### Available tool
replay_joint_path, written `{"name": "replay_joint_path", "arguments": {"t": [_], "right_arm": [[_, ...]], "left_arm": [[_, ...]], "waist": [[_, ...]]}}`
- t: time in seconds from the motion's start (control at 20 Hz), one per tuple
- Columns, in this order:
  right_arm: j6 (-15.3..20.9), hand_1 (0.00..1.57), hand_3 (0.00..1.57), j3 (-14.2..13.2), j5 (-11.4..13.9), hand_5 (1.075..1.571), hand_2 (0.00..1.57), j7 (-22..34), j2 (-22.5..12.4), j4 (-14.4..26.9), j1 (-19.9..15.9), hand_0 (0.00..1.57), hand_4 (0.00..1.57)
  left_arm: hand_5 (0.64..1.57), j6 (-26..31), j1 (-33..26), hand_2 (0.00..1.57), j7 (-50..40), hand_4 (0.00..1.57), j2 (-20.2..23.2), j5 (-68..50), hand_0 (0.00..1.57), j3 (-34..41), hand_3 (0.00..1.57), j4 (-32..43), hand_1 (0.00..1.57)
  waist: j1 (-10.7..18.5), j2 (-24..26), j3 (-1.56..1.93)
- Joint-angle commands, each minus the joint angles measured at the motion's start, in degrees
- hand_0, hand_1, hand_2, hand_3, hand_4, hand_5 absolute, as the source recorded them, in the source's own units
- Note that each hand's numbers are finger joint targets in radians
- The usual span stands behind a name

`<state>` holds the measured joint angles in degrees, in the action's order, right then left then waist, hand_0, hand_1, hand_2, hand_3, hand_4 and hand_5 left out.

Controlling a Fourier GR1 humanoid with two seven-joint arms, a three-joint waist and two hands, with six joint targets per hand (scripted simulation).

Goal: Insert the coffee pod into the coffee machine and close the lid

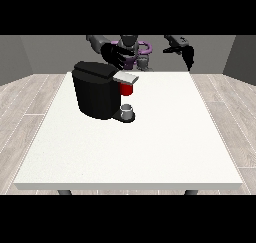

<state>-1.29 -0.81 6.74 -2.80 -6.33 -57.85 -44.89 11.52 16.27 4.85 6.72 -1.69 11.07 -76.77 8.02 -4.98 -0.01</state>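
Much of the robot's body (131,49) is hidden behind the coffee machine (97,89) and the hand at the view's left (114,56), and only its grey and purple upper part is seen above the far edge of the white table (150,147). The table's legs are cut off below its near edge, so that only two dark stubs are shown.

The hand at the view's left is held just above and behind the machine's top, with its fingers spread and only slightly bent; nothing is seen to be gripped in it, though its underside is not shown. The hand at the view's right (187,54) is raised over the table's far right corner, well apart from the machine, with its fingers pointing downward and straight; nothing is held in it.

The coffee machine is shown as a black, rounded block standing on the left half of the table. A grey lid (126,77) is seen jutting out to the right from its top. Directly beneath the lid a red part (127,89) is visible; whether this is the coffee pod cannot be told. A small grey cup (127,110) is set on the machine's base below it.

No brand, label or writing can be read anywhere.
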Motion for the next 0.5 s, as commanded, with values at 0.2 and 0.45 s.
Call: {"name": "replay_joint_path", "arguments": {"t": [0.2, 0.45], "right_arm": [[-1.0, 0.0, 0.0, 0.0, 1.1, 1.571, 0.0, -2.0, 0.8, 1.1, -0.5, 0.0, 0.07], [-1.7, 0.0, 0.0, 2.9, 0.3, 1.571, 0.0, -3.6, 6.1, -2.1, 0.6, 0.0, 0.13]], "left_arm": [[1.571, 1.7, -1.0, 0.0, -1.7, 0.15, 2.2, -2.2, 0.0, 0.5, 0.0, -0.3, 0.0], [1.571, -1.5, -2.1, 0.0, 4.5, 0.2, -0.8, 0.9, 0.0, -1.2, 0.0, 1.5, 0.0]], "waist": [[-0.2, 1.9, 0.01], [-2.7, 2.8, 0.0]]}}
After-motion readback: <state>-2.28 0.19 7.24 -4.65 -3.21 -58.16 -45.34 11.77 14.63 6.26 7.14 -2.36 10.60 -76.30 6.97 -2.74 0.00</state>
